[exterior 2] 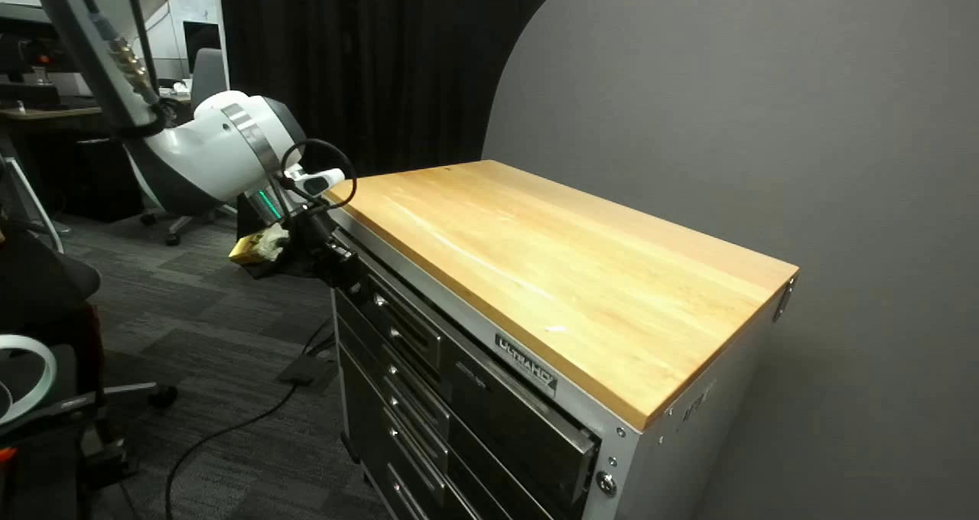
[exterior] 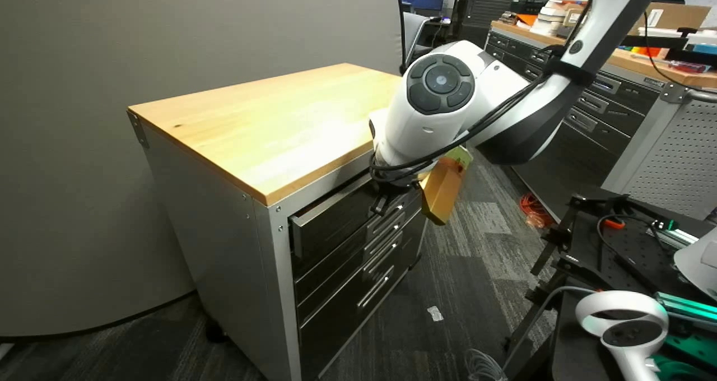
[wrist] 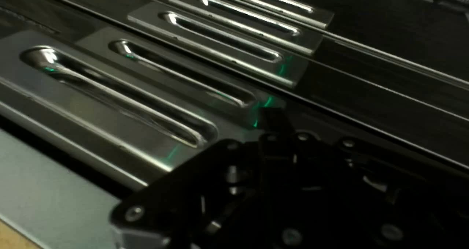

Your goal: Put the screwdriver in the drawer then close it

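Both exterior views show dark carpet [exterior: 465,291], with a curved grey partition [exterior: 185,50] standing behind an UltraHD drawer cabinet [exterior: 241,246]. Its wooden top [exterior 2: 535,252] is pale and flat. My white arm [exterior: 498,84] hangs at the front of the cabinet, bent at the wrist [exterior: 425,126]. In an exterior view, a dark desk [exterior: 577,353] fills the lower corner, well apart from the cabinet. The top drawer [exterior 2: 489,409] juts slightly out of the cabinet, a dark gap along its upper edge, while the drawers below [exterior: 327,274] look flush. I hold my tool [wrist: 276,121] tilted in front of the drawers, near the recessed steel handles [wrist: 121,95]; it is drawn in narrow, tips together, and whether they touch the metal I cannot tell. A white VR controller [exterior: 633,333] rests on the desk. An amber block [exterior: 445,187] is slanted just beside my wrist. Where the screwdriver is, I cannot tell. A pale scrap [exterior: 435,314] lies on the carpet
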You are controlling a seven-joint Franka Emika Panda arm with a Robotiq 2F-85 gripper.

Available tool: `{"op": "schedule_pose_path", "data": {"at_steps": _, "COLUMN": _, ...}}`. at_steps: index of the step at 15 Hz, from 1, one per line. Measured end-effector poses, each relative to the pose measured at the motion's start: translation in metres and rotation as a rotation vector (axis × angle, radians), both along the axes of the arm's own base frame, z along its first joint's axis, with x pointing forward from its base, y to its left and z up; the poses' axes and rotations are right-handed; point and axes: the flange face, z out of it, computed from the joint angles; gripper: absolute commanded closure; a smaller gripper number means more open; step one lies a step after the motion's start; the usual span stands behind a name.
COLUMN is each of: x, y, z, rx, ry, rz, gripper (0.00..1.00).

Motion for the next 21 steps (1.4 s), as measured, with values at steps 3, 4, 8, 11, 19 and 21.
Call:
{"op": "schedule_pose_path", "data": {"at_steps": 3, "x": 0.014, "y": 0.004, "z": 0.004, "rx": -0.011, "ry": -0.044, "rz": 0.018, "gripper": 0.73}}
{"op": "schedule_pose_path", "data": {"at_steps": 4, "x": 0.014, "y": 0.004, "z": 0.007, "rx": -0.011, "ry": -0.05, "rz": 0.015, "gripper": 0.68}}
{"op": "schedule_pose_path", "data": {"at_steps": 8, "x": -0.005, "y": -0.007, "z": 0.03, "rx": 0.035, "ry": 0.007, "rz": -0.067, "gripper": 0.37}}
{"op": "schedule_pose_path", "data": {"at_steps": 11, "x": -0.025, "y": -0.014, "z": 0.073, "rx": 0.1, "ry": 0.132, "rz": -0.093, "gripper": 0.14}}
{"op": "schedule_pose_path", "data": {"at_steps": 19, "x": -0.03, "y": 0.003, "z": 0.219, "rx": 0.278, "ry": 0.294, "rz": -0.09, "gripper": 0.0}}
{"op": "schedule_pose_path", "data": {"at_steps": 21, "x": -0.031, "y": 0.004, "z": 0.236, "rx": 0.279, "ry": 0.278, "rz": -0.088, "gripper": 0.0}}
